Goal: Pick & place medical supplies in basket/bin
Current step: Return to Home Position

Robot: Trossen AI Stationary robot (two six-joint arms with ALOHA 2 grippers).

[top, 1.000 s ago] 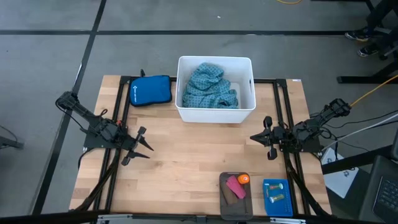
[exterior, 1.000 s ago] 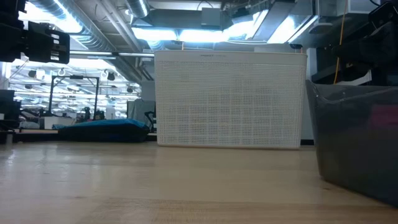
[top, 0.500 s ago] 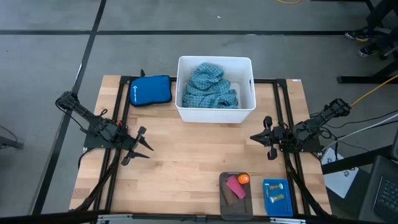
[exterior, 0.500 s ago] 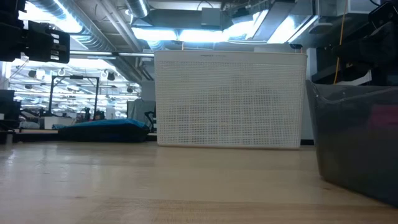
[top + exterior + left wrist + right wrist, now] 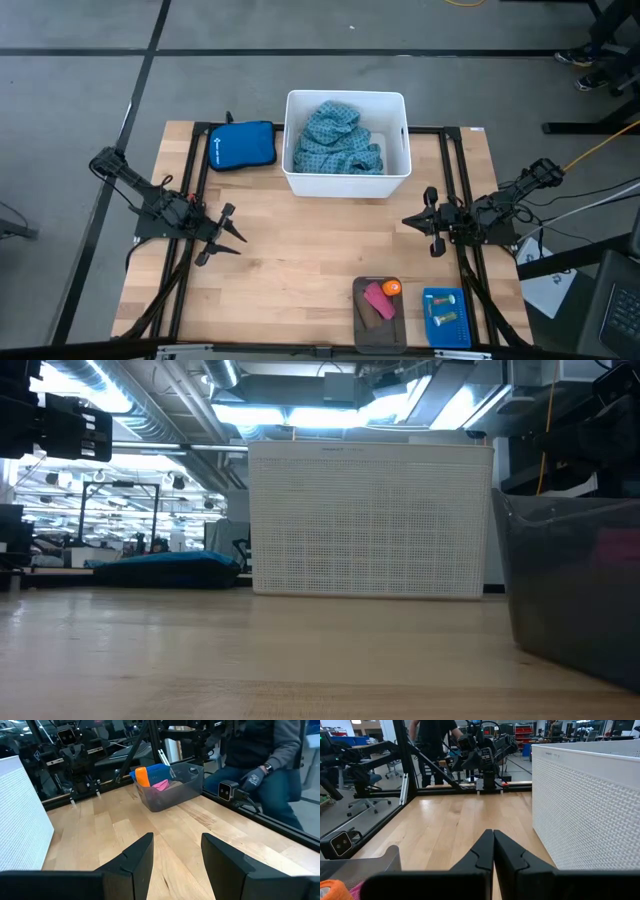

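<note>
A teal-blue dotted cloth [image 5: 340,140] lies crumpled inside the white tub [image 5: 296,180] at the table's far middle. A pink piece [image 5: 378,302] and an orange piece [image 5: 391,288] lie in the dark-grey tray [image 5: 360,322] at the near edge. Tiny tan pieces [image 5: 444,318] sit in the small blue basket [image 5: 446,300] beside it. My left gripper [image 5: 232,230] hovers open at the table's left. My right gripper [image 5: 420,222] hovers shut at the right. Neither touches anything.
A royal-blue zip pouch [image 5: 242,146] lies left of the tub. Black frame rails [image 5: 195,180] run along both table sides. A person [image 5: 270,755] sits beyond the table's near edge. Bare wood [image 5: 320,240] spreads between the two grippers.
</note>
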